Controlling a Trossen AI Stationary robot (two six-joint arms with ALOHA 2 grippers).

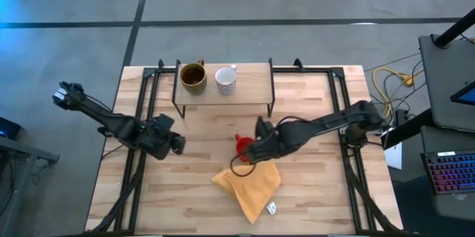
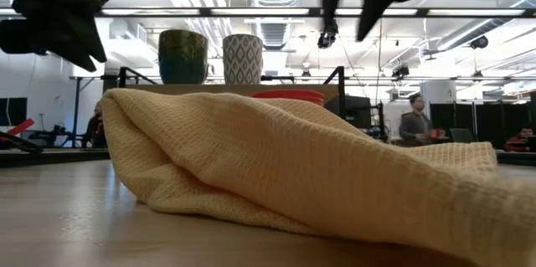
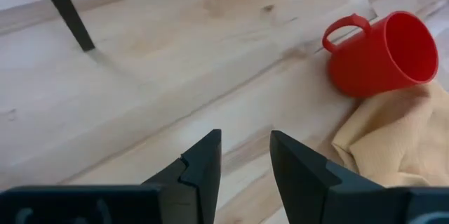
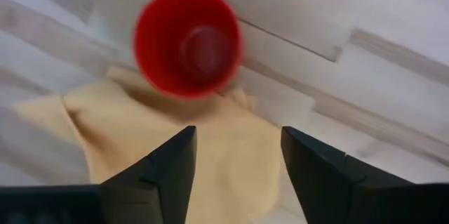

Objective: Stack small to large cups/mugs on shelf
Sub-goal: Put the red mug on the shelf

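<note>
On the tabletop (image 1: pixel 312 111), in front of the shelf (image 1: pixel 252 81), the red mug (image 1: pixel 242 145) is standing upright, touching the edge of the yellow-orange cloth (image 1: pixel 251 183). In the left wrist view its long axis is upright, its open mouth facing up, its handle pointing back toward the shelf. Nothing is showing inside it. The olive-brown mug (image 1: pixel 193 76) and the white mug (image 1: pixel 225 79) are standing upright side by side on the shelf board, apart, the olive-brown one nearer the left arm. The right gripper (image 1: pixel 247 155) is hanging just above the red mug and cloth, fingers partly open and holding nothing. The left gripper (image 1: pixel 175 143) is waiting near the shelf's left legs, its fingers slightly parted, empty.
</note>
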